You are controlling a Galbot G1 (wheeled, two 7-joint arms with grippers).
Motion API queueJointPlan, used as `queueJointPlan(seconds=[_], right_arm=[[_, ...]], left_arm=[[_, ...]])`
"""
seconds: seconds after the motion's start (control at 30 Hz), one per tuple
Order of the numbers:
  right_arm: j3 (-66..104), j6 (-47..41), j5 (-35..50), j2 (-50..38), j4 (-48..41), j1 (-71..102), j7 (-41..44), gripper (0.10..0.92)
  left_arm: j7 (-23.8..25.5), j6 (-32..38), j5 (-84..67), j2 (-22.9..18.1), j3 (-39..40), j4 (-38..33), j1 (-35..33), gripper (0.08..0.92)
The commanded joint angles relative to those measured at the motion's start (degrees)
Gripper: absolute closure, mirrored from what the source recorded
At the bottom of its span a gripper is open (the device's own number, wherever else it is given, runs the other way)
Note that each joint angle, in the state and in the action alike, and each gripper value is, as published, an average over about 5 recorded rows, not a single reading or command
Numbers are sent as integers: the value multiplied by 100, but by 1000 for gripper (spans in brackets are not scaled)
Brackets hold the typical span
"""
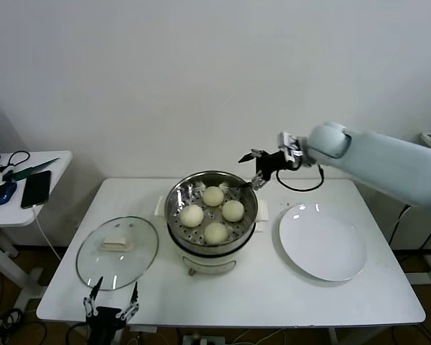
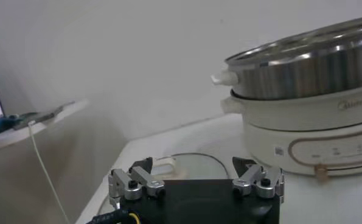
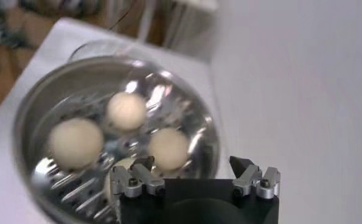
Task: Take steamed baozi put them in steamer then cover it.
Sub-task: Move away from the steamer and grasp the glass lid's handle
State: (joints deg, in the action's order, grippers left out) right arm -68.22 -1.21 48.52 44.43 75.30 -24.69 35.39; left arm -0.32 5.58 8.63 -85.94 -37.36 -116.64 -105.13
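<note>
The steamer [image 1: 177, 213] stands mid-table on its cream-white pot base [image 1: 212, 260]. Several baozi [image 1: 213, 195] lie on its perforated floor. The cover [image 1: 140, 257], clear glass with a cream handle, lies flat on the table to the steamer's left. My right gripper [image 1: 250, 171] hangs open and empty above the steamer's back right rim. In the right wrist view the right gripper [image 3: 191, 163] has the baozi [image 3: 76, 141] and the steamer [image 3: 34, 103] beneath it. My left gripper [image 1: 113, 300] is open at the table's front edge, just before the cover. The left wrist view looks past the left gripper [image 2: 193, 164] at the cover [image 2: 199, 159] and the steamer [image 2: 308, 67].
A flat white plate [image 1: 322, 241] lies right of the steamer with nothing on it. A small side table [image 1: 50, 162] at far left carries a phone [image 1: 36, 188], a mouse [image 1: 3, 192] and cables. A wall stands close behind the table.
</note>
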Motion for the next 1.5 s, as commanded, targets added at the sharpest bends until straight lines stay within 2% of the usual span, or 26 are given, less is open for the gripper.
queueJointPlan(seconds=[0.03,0.33,0.53,0.7,0.87,0.93,1.1,1.33,1.5], right_arm=[[3222,987,35,-1236,517,3025,-1546,203],[6089,1125,-225,-1118,633,5759,-1756,203],[7607,1111,-525,-698,858,7224,-1933,203],[8628,847,-762,-188,1225,8320,-2091,203],[9303,744,-1085,282,1391,8981,-2111,203],[9452,736,-1113,389,1409,9117,-2103,203],[9589,687,-1319,568,1332,9313,-2131,203],[9716,503,-1623,780,1333,9537,-2184,203],[9741,498,-1742,876,1345,9572,-2197,203]], left_arm=[[-6,-9,214,-49,-58,-88,21,177],[251,-62,1012,-36,-236,-321,62,177],[196,-200,2187,-31,-404,-317,411,177],[-89,-284,3860,134,-578,-284,772,177],[-368,-421,6210,424,-692,-152,993,177],[-328,-509,6773,562,-664,-35,1047,177],[-219,-741,7099,833,-429,526,1354,177],[-269,-599,7108,1054,-140,1466,1961,177],[-317,-359,7369,1065,-104,2122,2337,177]])
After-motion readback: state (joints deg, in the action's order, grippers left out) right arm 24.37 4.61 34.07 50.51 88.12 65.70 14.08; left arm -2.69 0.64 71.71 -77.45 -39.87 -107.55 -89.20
